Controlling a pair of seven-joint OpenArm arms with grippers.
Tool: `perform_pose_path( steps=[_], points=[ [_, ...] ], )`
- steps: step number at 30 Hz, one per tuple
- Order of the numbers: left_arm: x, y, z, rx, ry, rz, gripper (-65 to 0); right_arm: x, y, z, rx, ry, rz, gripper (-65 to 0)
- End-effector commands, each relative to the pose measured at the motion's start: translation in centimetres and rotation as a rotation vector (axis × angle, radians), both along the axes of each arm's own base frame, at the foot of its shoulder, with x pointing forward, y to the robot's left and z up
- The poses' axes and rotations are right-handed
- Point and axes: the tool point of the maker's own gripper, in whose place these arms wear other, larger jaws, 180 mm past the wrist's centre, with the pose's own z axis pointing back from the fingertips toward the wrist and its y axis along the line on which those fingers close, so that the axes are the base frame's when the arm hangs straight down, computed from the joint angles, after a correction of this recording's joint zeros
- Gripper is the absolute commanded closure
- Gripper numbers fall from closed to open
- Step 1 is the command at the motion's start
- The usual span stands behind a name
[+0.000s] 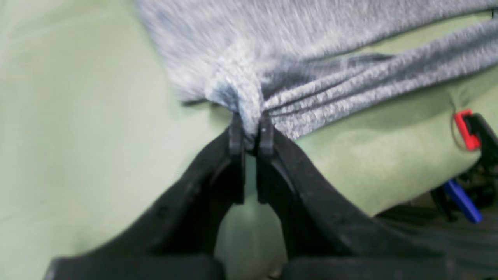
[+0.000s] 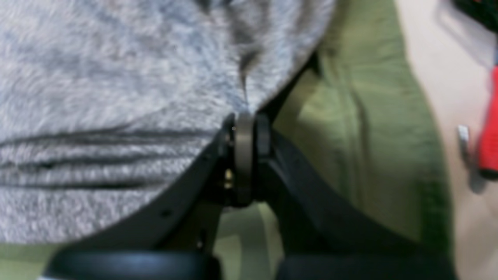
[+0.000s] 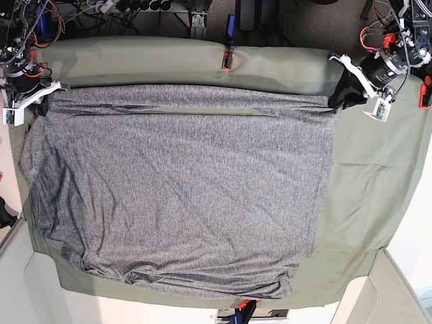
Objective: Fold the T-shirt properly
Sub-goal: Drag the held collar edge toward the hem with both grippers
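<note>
Both grippers clenched on the shirt's far edge.

The shirt lay spread across the green cloth; the left gripper pinched one bunched corner, and the right gripper, though blurred, seemingly gripped the other.

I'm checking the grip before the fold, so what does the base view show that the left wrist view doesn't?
Only the base view shows the whole T-shirt spread on the green table cloth, with both hands at its far corners, the right hand included. Only the left wrist view shows the left hand shut on a bunched pinch of fabric. Both show grey knit, green cloth and the left hand.
</note>
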Motion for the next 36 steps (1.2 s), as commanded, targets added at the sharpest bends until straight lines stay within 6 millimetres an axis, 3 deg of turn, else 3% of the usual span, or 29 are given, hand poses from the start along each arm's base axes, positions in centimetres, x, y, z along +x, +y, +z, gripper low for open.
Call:
perform_pose_path(
  steps=[1, 6, 14, 18, 22, 30, 33, 36],
  points=[
    [0.3, 0.3, 1.2, 0.008, -0.033, -0.010, 0.0, 0.9, -0.6, 1.4, -0.023, -0.048, 0.006, 0.0],
    [0.8, 0.3, 1.7, 0.007, -0.055, -0.007, 0.0, 1.5, -0.4, 1.9, -0.009, -0.068, 0.004, 0.0],
    [3.9, 0.9, 3.9, 0.032, -0.142, -0.017, 0.0, 4.2, -0.4, 3.8, -0.008, -0.135, 0.005, 0.0],
    [5.9, 2.0, 4.5, 0.056, -0.174, 0.000, 0.0, 5.7, -0.2, 4.9, -0.005, -0.174, 0.018, 0.0],
    [7.5, 3.3, 3.5, 0.039, -0.157, 0.035, 0.0, 7.5, -0.8, 5.4, 0.007, -0.200, -0.003, 0.0],
    [12.3, 3.1, 0.9, 0.062, -0.150, 0.014, 0.0, 11.1, -1.7, 4.9, 0.060, -0.209, -0.018, 0.0],
    [13.8, 3.0, -0.3, 0.040, -0.126, 0.020, -10.1, 11.9, -2.1, 4.6, 0.076, -0.205, -0.036, 0.0],
    [14.5, 3.1, -1.3, 0.022, -0.096, 0.032, -24.5, 12.4, -2.4, 4.3, 0.088, -0.199, -0.049, 0.0]
  ],
)
